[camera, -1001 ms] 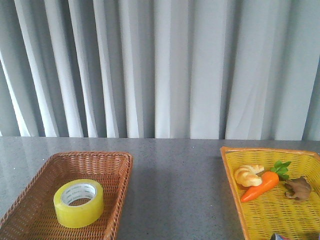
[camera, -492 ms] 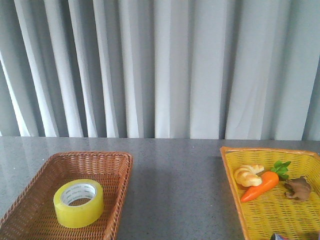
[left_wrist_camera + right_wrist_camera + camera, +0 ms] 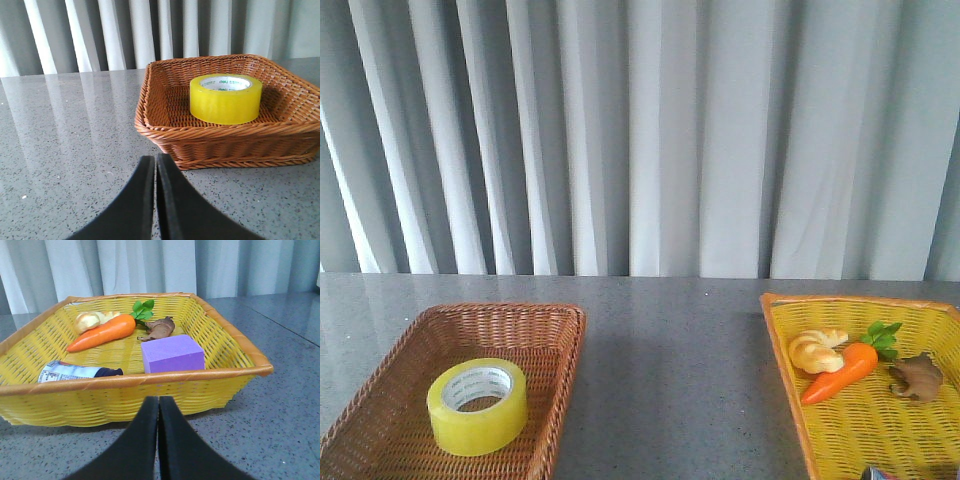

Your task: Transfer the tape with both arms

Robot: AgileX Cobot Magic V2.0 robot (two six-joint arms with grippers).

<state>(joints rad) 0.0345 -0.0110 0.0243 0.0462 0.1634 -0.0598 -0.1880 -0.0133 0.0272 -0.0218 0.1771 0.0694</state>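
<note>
The yellow tape roll (image 3: 478, 405) with a white printed core lies flat in the brown wicker basket (image 3: 555, 330) at the front left of the table. It also shows in the left wrist view (image 3: 226, 98). My left gripper (image 3: 155, 159) is shut and empty, low over the grey table just outside the brown basket's corner (image 3: 150, 127), short of the tape. My right gripper (image 3: 158, 400) is shut and empty, just outside the near wall of the yellow basket (image 3: 125, 390). Neither arm shows in the front view.
The yellow basket (image 3: 782, 345) at the front right holds a toy carrot (image 3: 840, 372), a bread piece (image 3: 817, 350) and a brown figure (image 3: 916, 377). The right wrist view also shows a purple block (image 3: 172, 354) and a tube (image 3: 75, 372) in it. Grey curtains hang behind the table.
</note>
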